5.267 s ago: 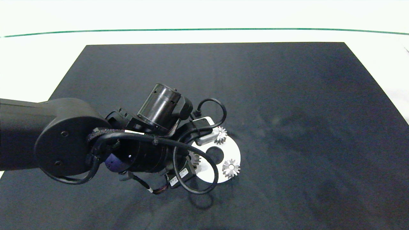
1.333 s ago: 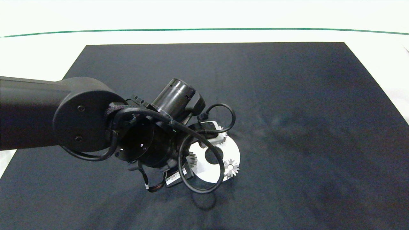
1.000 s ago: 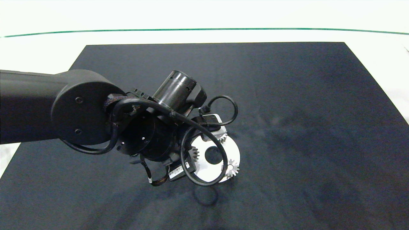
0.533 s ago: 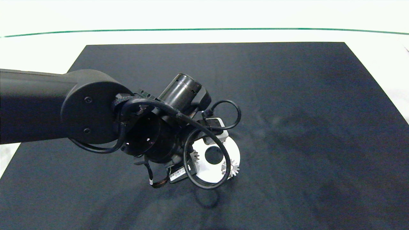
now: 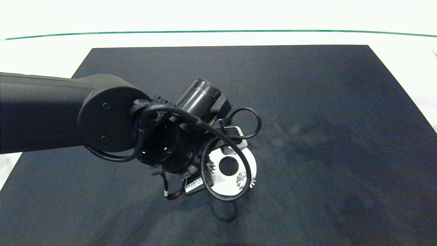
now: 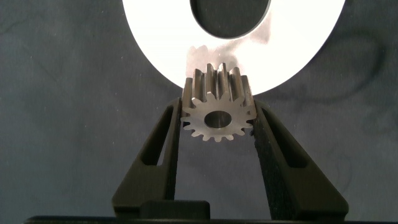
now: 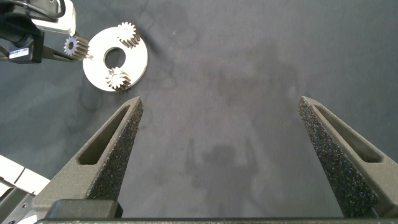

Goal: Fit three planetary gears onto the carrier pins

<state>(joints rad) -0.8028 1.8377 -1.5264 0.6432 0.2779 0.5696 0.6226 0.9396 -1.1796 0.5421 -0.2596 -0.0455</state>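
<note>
Left wrist view: we see our left end effector (image 6: 217, 118) clamping the third gear (image 6: 217, 109) by its slippery, rigid steel teeth at the white disc (image 6: 161, 50) rim, while the right end effector (image 7: 227, 158) hangs wide apart.

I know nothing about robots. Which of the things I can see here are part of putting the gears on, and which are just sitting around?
Part of the job:
- gear held nearly flat in the left gripper
- two gears already on the white disc
- white disc

Just there:
- dark mat
- white table with a green line
- right gripper, open, off to one side above bare mat
</note>
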